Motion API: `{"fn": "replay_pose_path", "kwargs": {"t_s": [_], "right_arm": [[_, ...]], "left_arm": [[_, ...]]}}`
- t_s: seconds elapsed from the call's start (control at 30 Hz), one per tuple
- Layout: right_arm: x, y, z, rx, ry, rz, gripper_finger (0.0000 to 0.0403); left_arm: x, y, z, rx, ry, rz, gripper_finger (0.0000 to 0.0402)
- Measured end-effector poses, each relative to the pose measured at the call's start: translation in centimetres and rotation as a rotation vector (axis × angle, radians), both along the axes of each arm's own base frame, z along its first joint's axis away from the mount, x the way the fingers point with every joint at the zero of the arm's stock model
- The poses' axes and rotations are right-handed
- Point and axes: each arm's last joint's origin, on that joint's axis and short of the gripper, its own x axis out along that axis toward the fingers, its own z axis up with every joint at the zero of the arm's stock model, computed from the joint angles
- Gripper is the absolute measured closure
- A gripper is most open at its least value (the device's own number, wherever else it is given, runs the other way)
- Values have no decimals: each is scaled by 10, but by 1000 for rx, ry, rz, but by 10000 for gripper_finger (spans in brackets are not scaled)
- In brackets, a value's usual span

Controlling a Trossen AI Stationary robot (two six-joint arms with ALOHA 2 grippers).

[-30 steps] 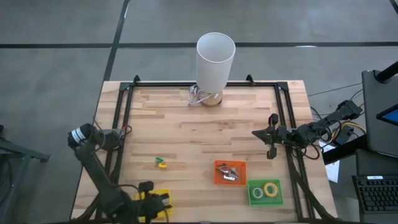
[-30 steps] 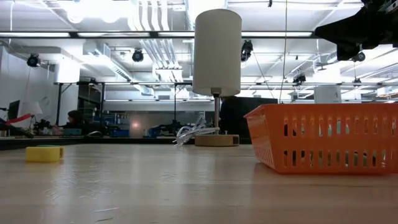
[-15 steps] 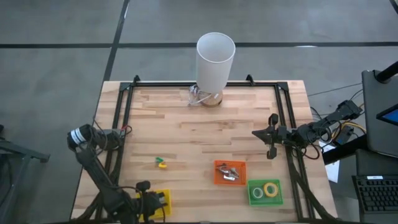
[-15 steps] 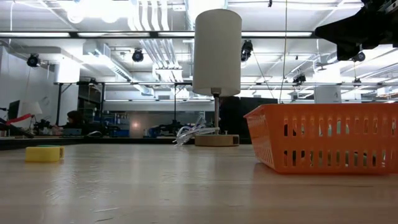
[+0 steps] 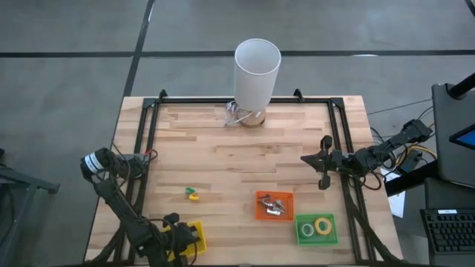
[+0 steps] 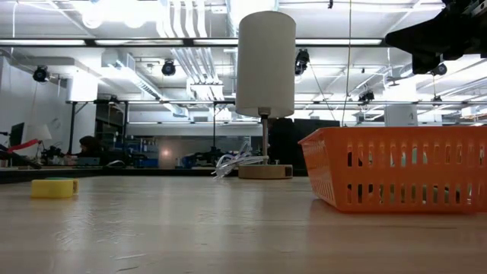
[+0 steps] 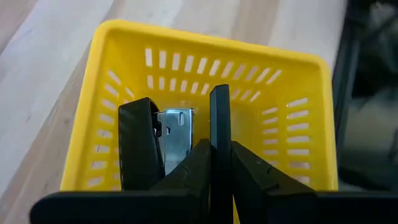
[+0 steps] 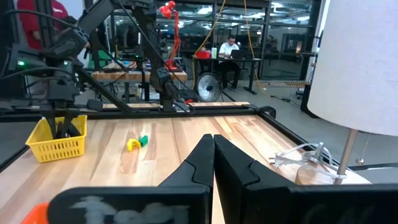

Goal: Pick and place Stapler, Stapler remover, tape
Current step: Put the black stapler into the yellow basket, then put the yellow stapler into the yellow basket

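Observation:
The black stapler, with a silver metal part, stands inside the yellow basket near the table's near left corner. My left gripper reaches down into that basket and is shut on the stapler. A yellow tape roll and a whitish one lie in the green basket. No red-orange roll can be made out. My right gripper is shut and hovers by the table's right edge, touching nothing. My left gripper pinches a thin black bar of the stapler between its two fingers, coming from above and pointing down into the basket. The bar stands upright, along the fingers. The stapler's thicker black body and silver part stand beside one finger. Its lower end is hidden.
An orange basket holding a small grey thing sits next to the green one. A small yellow and green thing lies on the bare wood. A white lamp with clear wrapping at its foot stands at the far edge. Black rails line both sides.
The left arm has shifted a little at the yellow basket, its wrist drawing toward the near left corner. The basket's visible part now lies slightly farther from the near edge and looks turned.

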Motion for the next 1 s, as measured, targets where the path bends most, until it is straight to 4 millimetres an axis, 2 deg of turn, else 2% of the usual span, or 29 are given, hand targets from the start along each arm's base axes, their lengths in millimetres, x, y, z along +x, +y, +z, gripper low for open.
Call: {"fn": "replay_pose_path", "kwargs": {"t_s": [0.23, 0.5, 0.63, 0.8, 0.9, 1.0], "right_arm": [[0, 0, 0, -1, 1, -1, 394], [0, 0, 0, -1, 0, 0, 394], [0, 0, 0, 0, 0, 0, 394], [0, 0, 0, 0, 0, 0, 394], [0, 0, 0, 0, 0, 0, 394], [0, 0, 0, -1, 0, 0, 394]], "left_arm": [[1, 4, -3, -64, -6, 142, 344], [2, 4, -1, -78, -22, 169, 282], [2, 5, 10, -123, -37, 187, 261], [0, 9, 27, -155, -58, 170, 262], [-2, 18, 36, -111, -61, 169, 271], [-3, 38, 46, 24, -126, 229, 281]]}}
